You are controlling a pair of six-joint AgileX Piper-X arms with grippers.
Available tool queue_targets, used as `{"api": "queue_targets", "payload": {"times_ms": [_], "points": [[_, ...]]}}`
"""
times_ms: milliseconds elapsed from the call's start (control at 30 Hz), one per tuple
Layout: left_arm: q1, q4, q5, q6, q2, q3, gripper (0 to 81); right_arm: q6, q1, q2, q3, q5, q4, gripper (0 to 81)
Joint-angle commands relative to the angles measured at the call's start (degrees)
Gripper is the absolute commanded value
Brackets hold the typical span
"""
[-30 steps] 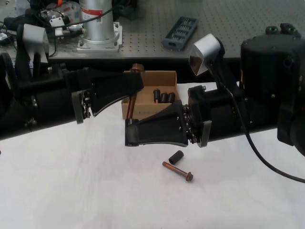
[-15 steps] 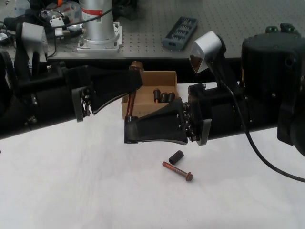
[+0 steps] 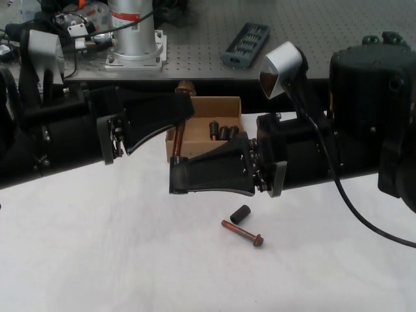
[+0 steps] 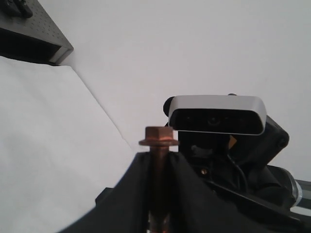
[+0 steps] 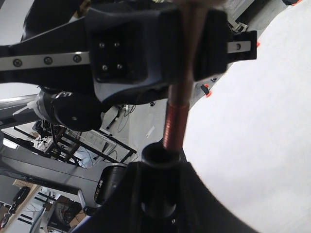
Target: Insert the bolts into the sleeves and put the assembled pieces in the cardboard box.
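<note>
Held still since a second ago, the left fingers point(image 4: 129, 199) are clamped on a copper bolt point(image 4: 158, 160) (its head stands clear above them). The right fingers point(image 5: 121, 208) grip a dark sleeve point(image 5: 158, 184), with the bolt's threaded tip at its mouth. Just beyond both sits the cardboard box point(image 3: 224, 104), holding assembled pieces point(image 3: 222, 132). A loose bolt point(image 3: 242, 233) and a loose sleeve point(image 3: 241, 213) lie on the tabletop point(image 3: 97, 260) near the right fingers.

White cloth point(image 3: 130, 260) spread in front; grey perforated breadboard point(image 3: 312, 26) behind, carrying silver post point(image 3: 133, 23), ribbed dark tray point(image 3: 246, 43).
</note>
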Motion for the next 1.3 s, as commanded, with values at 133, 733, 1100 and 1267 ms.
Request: {"api": "queue_targets", "payload": {"times_ms": [133, 733, 1100, 1267], "points": [[-0.1, -1.2, 2.2, -1.2, -0.8, -0.3, 0.7, -0.5, -0.7, -0.1, -0.7, 1.3, -1.9, 2.9], [-0.1, -1.2, 3.3, -1.7, -0.8, -0.3, 0.7, -0.5, -0.7, -0.1, -0.7, 1.2, -1.9, 2.9], [-0.1, -1.2, 4.3, -1.5, -0.8, -0.3, 0.7, -0.5, -1.2, -0.1, -0.7, 0.9, -1.9, 2.9], [-0.1, -1.1, 4.2, -0.8, -0.8, -0.3, 0.7, -0.5, -2.2, -0.1, -0.7, 0.9, -1.9, 2.9]]}}
